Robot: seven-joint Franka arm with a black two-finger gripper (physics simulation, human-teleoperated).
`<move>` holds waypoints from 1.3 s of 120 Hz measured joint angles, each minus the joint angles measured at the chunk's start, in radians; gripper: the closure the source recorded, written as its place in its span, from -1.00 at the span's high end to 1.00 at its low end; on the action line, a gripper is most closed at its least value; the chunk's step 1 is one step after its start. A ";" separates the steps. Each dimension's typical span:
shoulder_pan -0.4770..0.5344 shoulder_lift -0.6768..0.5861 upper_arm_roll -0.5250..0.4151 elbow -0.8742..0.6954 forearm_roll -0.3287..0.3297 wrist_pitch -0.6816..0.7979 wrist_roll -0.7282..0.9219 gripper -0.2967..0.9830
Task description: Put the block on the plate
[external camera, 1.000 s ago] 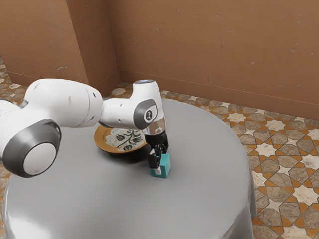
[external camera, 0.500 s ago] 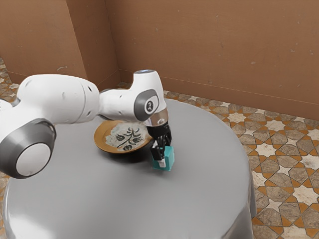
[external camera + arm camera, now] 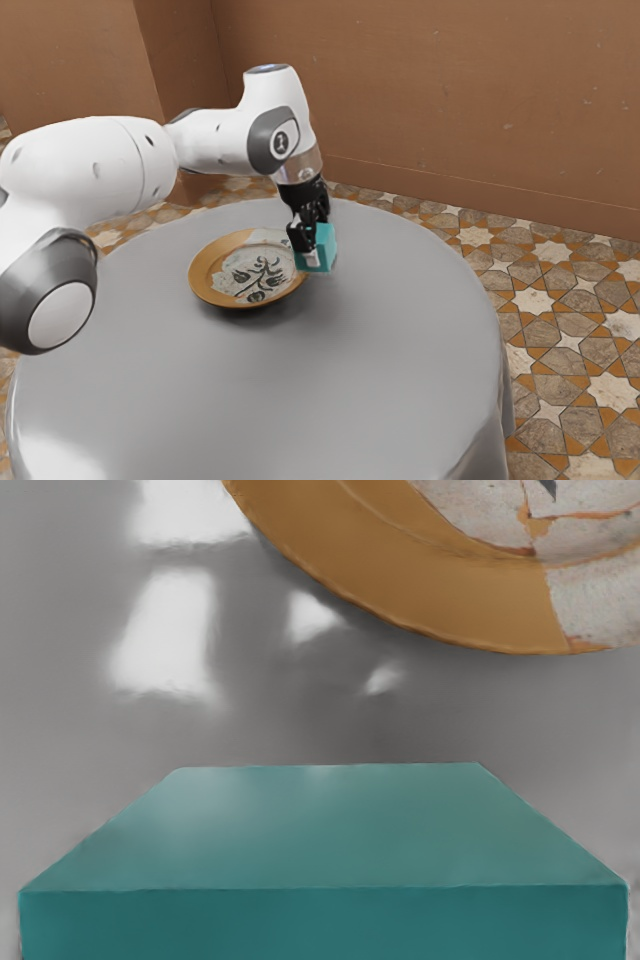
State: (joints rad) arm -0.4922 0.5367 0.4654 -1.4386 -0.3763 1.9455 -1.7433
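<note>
The teal, cube-shaped block (image 3: 323,247), clamped in the black two-finger gripper (image 3: 314,246), has risen clear of the round, grey-covered table (image 3: 260,400) to hang near the orange-rimmed, patterned plate (image 3: 204,277), so carrying across and lowering likely remain.

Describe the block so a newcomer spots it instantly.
On the round gray table sits a partly orange plate. Toward the exterior view's right, the black end effector holds the block aloft. It is plain teal and boxy; the plate is round and patterned.
</note>
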 joint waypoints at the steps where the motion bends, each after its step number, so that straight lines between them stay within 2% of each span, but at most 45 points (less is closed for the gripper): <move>1: 0.000 0.000 0.004 0.002 0.001 -0.002 0.000 0.10; 17: 0.004 -0.010 0.070 0.035 0.031 -0.029 -0.003 0.10; 37: 0.054 0.003 0.097 0.058 0.056 -0.044 -0.005 0.10; 50: 0.117 0.025 0.085 0.058 0.060 -0.048 -0.005 0.10; 63: 0.189 0.055 0.023 0.059 0.062 -0.046 -0.003 0.10; 82: 0.239 0.120 -0.045 0.074 0.058 -0.035 0.000 0.10; 103: 0.253 0.161 -0.060 0.082 0.055 -0.025 0.002 0.10; 113: 0.254 0.164 -0.060 0.082 0.054 -0.022 0.002 0.14; 135: 0.254 0.160 -0.062 0.095 0.053 -0.020 0.001 0.36; 156: 0.252 0.111 -0.056 0.117 0.058 -0.030 0.001 0.46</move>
State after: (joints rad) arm -0.2400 0.6479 0.4098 -1.3212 -0.3181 1.9150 -1.7423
